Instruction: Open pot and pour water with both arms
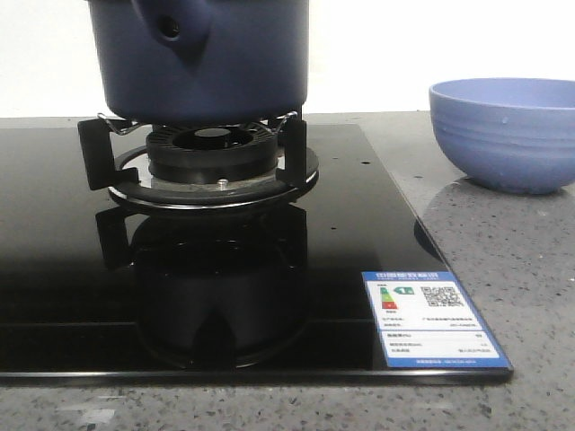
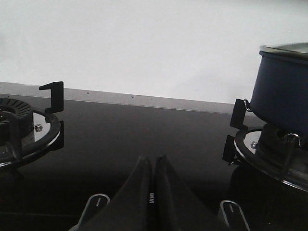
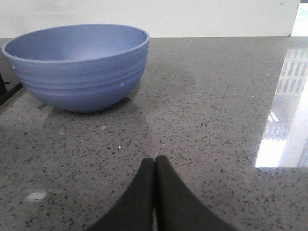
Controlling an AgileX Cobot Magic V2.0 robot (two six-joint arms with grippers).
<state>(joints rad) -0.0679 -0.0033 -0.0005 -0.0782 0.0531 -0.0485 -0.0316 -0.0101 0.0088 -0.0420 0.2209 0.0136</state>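
The front view shows the pot point(image 1: 202, 54) sitting on the burner stand point(image 1: 211, 162) of the black glass hob point(image 1: 72, 296), its side stub with the round hole facing the camera, and the periwinkle bowl point(image 1: 508, 130) on the grey worktop point(image 1: 503, 242) at three o'clock from it; neither hand appears there. Only the left wrist view shows a lid rim on the pot point(image 2: 284, 91) and a second burner point(image 2: 24, 130). The left hand point(image 2: 153, 166) is pressed together above the glass, holding nothing. The right hand point(image 3: 155, 168) is likewise pressed together, empty, over the worktop near the bowl point(image 3: 79, 65).
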